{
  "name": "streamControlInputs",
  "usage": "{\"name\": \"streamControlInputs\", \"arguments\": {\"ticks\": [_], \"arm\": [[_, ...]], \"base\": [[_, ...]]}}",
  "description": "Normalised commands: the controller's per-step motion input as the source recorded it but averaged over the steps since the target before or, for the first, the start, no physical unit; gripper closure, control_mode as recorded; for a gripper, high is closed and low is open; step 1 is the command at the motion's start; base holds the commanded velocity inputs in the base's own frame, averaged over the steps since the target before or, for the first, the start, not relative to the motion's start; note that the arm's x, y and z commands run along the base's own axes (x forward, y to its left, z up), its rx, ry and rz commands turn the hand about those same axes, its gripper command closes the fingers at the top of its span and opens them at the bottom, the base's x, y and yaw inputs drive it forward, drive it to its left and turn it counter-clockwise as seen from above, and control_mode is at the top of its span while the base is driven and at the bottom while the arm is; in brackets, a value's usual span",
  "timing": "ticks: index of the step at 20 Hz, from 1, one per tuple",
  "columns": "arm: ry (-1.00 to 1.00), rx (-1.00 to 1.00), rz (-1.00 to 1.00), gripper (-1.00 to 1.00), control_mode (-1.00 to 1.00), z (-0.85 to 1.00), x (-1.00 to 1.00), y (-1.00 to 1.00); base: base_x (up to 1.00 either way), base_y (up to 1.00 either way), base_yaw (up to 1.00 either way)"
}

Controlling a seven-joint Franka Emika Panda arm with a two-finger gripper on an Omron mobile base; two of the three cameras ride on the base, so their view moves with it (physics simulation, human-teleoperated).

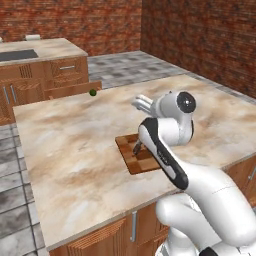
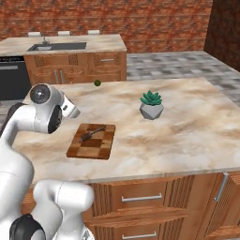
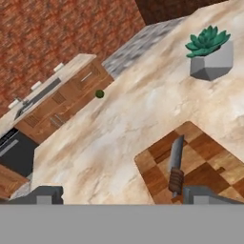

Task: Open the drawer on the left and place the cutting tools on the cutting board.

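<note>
Claw [image 3: 116, 194] spread wide with nothing in it, hovering well above and to the left of the cutting board [image 2: 92, 141] on the marble table [image 2: 187, 126]. One cutting tool [image 3: 176, 166], a knife, lies flat on the board's checkered top. In the hand view its grey blade points up and away from the claw, brown handle nearest the right fingertip [image 3: 200, 194]. In the right base view its long axis runs diagonally across the board's far half. A small green fruit [image 2: 97, 83] sits at the table's far edge, and a potted succulent [image 2: 151, 105] stands off to the board's right.

Marble counter [image 2: 197, 131]: cutting board [image 2: 91, 146], plant [image 2: 152, 105], lime [image 2: 97, 83]
</note>
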Motion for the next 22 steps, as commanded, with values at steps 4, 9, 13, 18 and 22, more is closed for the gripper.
{"name": "streamControlInputs", "arguments": {"ticks": [4,9,13,18,22], "arm": [[0.01,-0.19,0.00,-1.00,-1.00,0.04,-0.12,0.18],[0.00,-0.04,0.03,-1.00,-1.00,-0.11,-0.22,0.00],[0.00,0.00,0.00,-1.00,1.00,0.00,0.00,0.00],[0.00,0.00,0.00,-1.00,1.00,0.00,0.00,0.00],[0.00,0.00,0.00,-1.00,1.00,0.00,0.00,0.00]], "base": [[0.00,0.00,0.00],[0.00,0.00,0.00],[-1.00,-0.01,0.11],[-1.00,0.41,0.04],[-0.93,1.00,0.00]]}}
